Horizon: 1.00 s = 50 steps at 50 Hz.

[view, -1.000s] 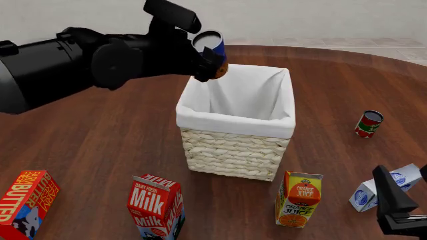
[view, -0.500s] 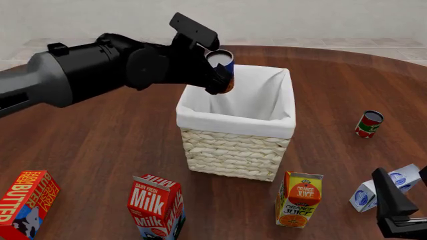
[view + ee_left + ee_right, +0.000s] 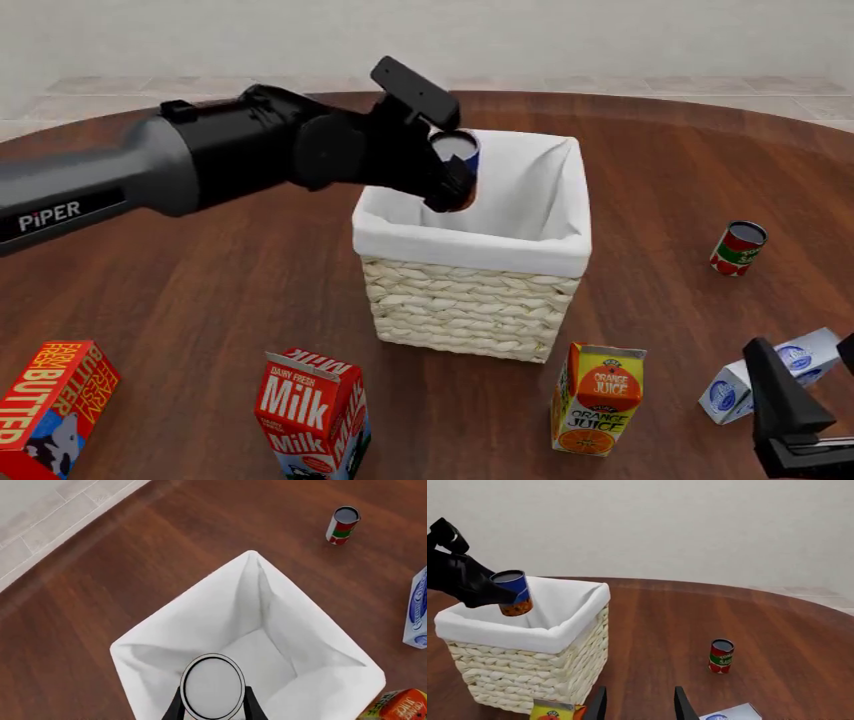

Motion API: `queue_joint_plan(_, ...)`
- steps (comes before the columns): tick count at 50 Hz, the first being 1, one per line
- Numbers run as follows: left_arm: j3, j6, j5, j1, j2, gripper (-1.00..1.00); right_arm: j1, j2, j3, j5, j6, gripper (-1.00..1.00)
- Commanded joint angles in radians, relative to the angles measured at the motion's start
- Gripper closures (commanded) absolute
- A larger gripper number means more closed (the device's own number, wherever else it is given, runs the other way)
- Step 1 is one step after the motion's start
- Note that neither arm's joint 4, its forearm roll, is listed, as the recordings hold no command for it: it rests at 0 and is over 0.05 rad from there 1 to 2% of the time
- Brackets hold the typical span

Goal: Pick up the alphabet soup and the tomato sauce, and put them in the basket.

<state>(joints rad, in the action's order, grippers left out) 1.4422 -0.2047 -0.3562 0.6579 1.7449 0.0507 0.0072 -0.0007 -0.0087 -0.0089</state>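
Round dark wood worktop (image 3: pixel 200 290) is seen carrying everything. The black left arm (image 3: pixel 174 170), marked PIPER, is stretched in from the left over the worktop to the basket.

The basket (image 3: pixel 467 300), cream wicker with a white cloth liner folded over the rim, is stood upright near the middle of the worktop; in the left wrist view its white-lined inside (image 3: pixel 267 645) is seen open, with nothing visible on the part of the floor in view.

Cartons are lined along the near edge: a butter box (image 3: pixel 47 405) at far left, a red milk carton (image 3: pixel 314 412) in front of the basket, an orange juice carton (image 3: pixel 598 398) near the basket's right front corner, and a blue-and-white carton (image 3: pixel 774 372) lying on its side at far right.

The right gripper (image 3: pixel 637 702) is kept low at the near right, by the blue-and-white carton; its jaws are spread apart with nothing between them.

The left gripper (image 3: pixel 447 175) is held over the basket's left rear part, jaws clenched on the soup can (image 3: pixel 458 158). The can is tilted, grey top toward the front camera, blue label and orange band seen in the right wrist view (image 3: pixel 514 594). It is held at about rim height, over the opening, not resting on the liner floor.

The tomato sauce can (image 3: pixel 737 248), red with a green and white patch, is stood upright on the worktop well right of the basket, apart from both grippers.
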Motion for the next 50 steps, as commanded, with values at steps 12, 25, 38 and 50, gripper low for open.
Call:
queue_joint_plan(12, 0.029, -0.034, -0.021, 0.011, 0.041, 1.00, 0.003, -0.004, 0.000, 0.005, -0.001, -1.00)
queue_joint_plan(25, 0.039, -0.039, -0.023, -0.006, 0.059, -1.00, 0.004, -0.003, 0.000, 0.003, -0.001, -1.00)
queue_joint_plan(38, 0.035, -0.037, -0.019, -0.005, 0.061, -1.00, 0.004, -0.005, 0.000, 0.004, -0.002, -1.00)
queue_joint_plan(50, 0.041, -0.033, -0.021, -0.006, 0.052, -1.00, 0.005, -0.006, 0.000, 0.004, -0.001, -1.00)
